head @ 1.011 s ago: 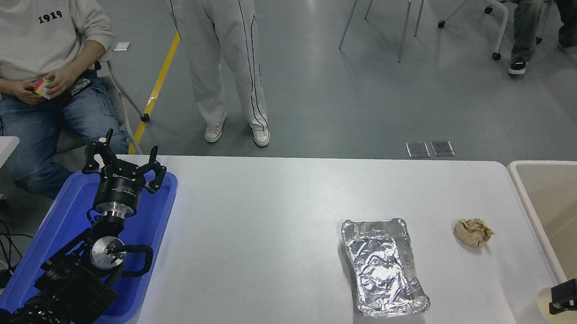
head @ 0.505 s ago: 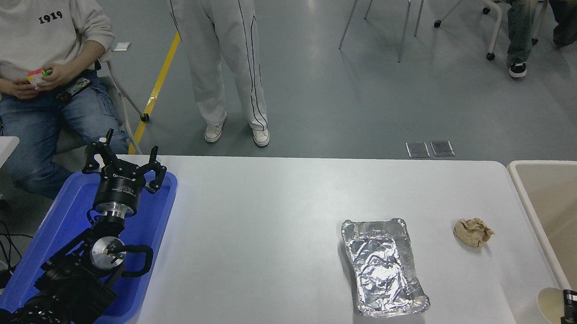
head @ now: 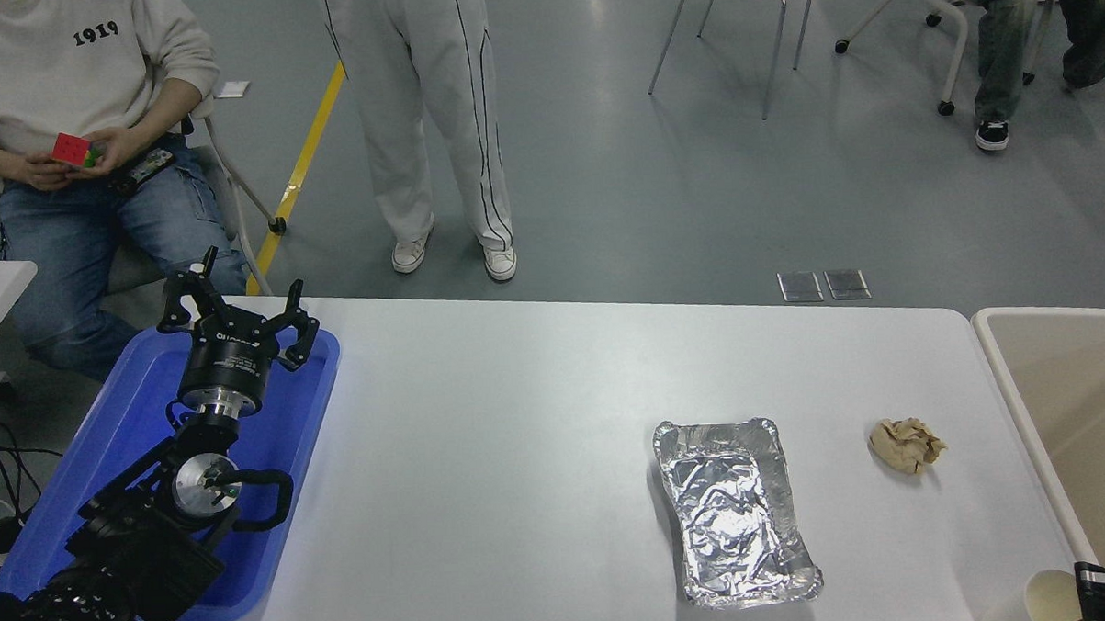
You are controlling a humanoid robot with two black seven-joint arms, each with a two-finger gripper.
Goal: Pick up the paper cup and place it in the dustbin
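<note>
The cream-white paper cup [head: 1045,598] shows at the bottom right corner, above the table's near edge, its round rim facing right. My right gripper [head: 1091,588] comes in from the right edge and is shut on the paper cup; only a small black part of it is visible. The large beige dustbin [head: 1005,368] stands just beyond the table's right end, its inside open to view. My left arm is parked at the lower left, its gripper [head: 235,312] open over the blue tray.
A silver foil tray [head: 704,434] lies right of the table's centre, with a crumpled tan paper ball [head: 906,445] between it and the dustbin. A blue flat tray [head: 133,408] lies at the left. People stand and sit beyond the far edge.
My right gripper has slid down and right toward the corner, and the paper cup has shifted slightly down and left. The left arm has not moved.
</note>
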